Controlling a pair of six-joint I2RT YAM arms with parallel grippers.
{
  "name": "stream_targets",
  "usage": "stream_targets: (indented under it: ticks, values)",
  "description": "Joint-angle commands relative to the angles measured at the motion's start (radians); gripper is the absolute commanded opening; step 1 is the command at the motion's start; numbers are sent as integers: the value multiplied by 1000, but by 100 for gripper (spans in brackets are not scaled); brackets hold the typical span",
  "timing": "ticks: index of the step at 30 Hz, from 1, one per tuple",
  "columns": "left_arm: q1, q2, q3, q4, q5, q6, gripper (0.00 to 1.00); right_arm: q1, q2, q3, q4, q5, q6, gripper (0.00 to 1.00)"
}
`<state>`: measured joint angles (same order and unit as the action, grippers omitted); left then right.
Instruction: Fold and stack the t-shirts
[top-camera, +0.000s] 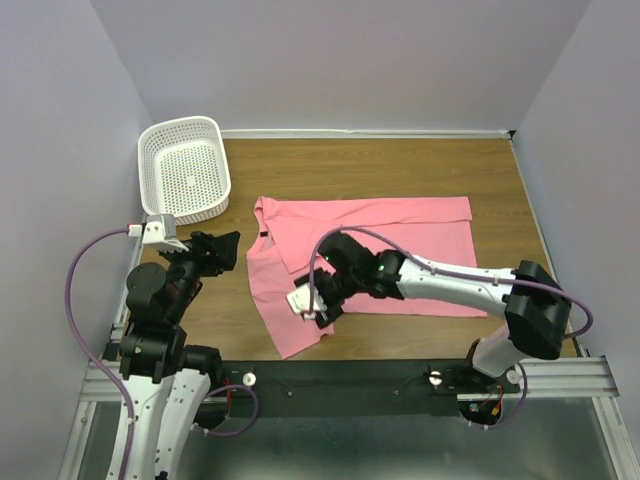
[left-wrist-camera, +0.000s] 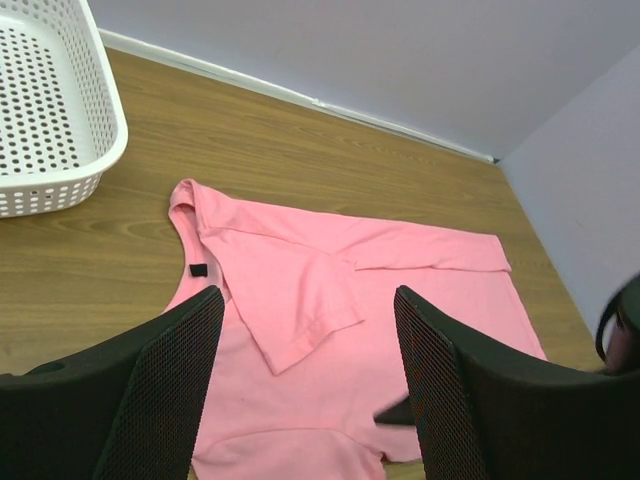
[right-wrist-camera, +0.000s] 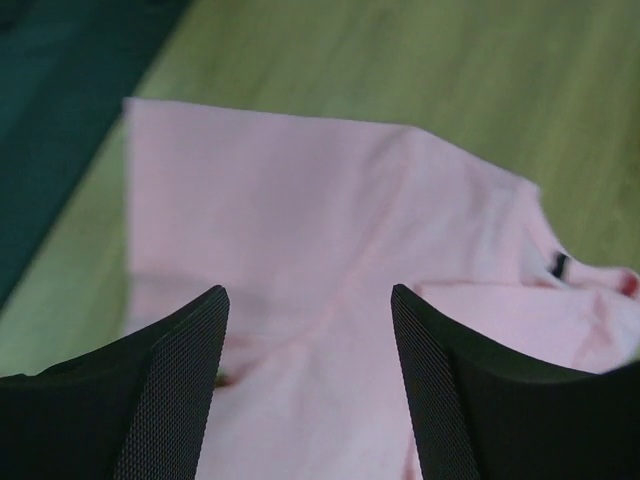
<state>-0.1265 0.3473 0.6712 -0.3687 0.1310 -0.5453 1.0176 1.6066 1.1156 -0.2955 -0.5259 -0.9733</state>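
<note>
One salmon-pink t-shirt lies flat on the wooden table, its top edge and left sleeve folded inward; a dark neck label shows at its left. It also shows in the left wrist view and the right wrist view. My right gripper is open and empty, low over the shirt's near-left part by the lower sleeve; I cannot tell if it touches the cloth. My left gripper is open and empty, held above the table left of the shirt.
A white perforated plastic basket stands at the table's back left, empty; it also shows in the left wrist view. The right arm stretches across the shirt's near edge. Walls enclose three sides. A black strip borders the near table edge.
</note>
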Motion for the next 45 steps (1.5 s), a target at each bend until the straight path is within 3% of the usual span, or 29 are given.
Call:
stream_targets:
  ticks: [1,11,16,19,28,29,36,39,45]
  values:
    - [-2,21,19,-13,41,25,77,110,1,-144,-145,-73,-117,72]
    - [-2,-73,22,5,85,35,77,234,96,-137,41,141,45,67]
    - [-1,-114,34,-9,99,38,77,240,150,-111,64,204,71,62]
    - [-2,-129,54,-7,116,54,77,240,165,-120,71,219,74,53]
    - [-2,-94,156,123,265,254,80,223,223,-112,73,244,128,6]
    - [-2,-94,165,161,309,334,79,199,217,-108,73,203,149,1]
    - [-19,-79,65,347,605,657,79,17,75,-102,65,-192,260,0]
    - [-25,-35,53,289,705,846,78,-69,44,-96,65,-382,304,0]
    - [-73,37,10,183,791,1079,73,-217,79,-53,65,-539,399,1]
